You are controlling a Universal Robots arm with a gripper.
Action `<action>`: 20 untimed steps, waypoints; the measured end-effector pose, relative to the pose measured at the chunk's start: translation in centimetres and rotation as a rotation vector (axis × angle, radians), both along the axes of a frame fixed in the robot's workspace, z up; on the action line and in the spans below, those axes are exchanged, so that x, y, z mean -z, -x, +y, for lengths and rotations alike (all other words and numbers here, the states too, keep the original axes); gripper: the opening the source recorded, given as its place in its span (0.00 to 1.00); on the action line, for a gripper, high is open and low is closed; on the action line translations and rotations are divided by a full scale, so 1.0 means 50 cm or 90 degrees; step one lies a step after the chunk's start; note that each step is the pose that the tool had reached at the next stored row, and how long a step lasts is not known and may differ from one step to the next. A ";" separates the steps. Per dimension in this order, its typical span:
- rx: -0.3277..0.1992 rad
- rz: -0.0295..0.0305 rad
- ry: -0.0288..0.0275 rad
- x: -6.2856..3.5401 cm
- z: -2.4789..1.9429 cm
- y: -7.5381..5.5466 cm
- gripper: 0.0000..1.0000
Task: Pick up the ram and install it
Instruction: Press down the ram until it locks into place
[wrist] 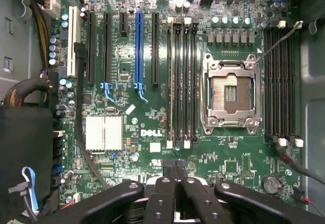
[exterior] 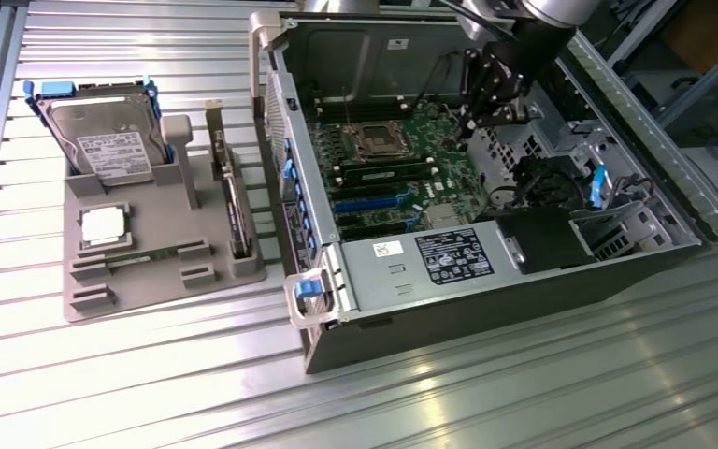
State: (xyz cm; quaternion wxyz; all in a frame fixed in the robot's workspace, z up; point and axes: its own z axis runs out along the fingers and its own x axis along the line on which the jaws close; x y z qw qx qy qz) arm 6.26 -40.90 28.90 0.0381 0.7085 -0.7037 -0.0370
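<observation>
One ram stick point(wrist: 175, 79) sits in its slot, claw point(wrist: 175, 176) closed just above; uneven seating risks bent contacts if pressed crooked.

Black jointed tool point(wrist: 176, 176) on a silver-grey arm point(exterior: 546, 11).

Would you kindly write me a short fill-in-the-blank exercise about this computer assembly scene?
1. The ram lies on the grey ___, near the silver processor chip.
2. The gripper hangs over the motherboard inside the open computer ___.
3. The processor socket on the motherboard is ___.

Missing words: tray; case; empty.
</observation>
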 end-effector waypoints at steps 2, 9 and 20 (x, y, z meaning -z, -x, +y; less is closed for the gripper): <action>0.000 0.0000 0.0000 0.008 0.0000 0.006 0.10; 0.000 0.0000 0.0000 0.040 0.0000 0.027 0.10; -0.006 0.0000 -0.0001 0.101 0.0005 0.042 0.10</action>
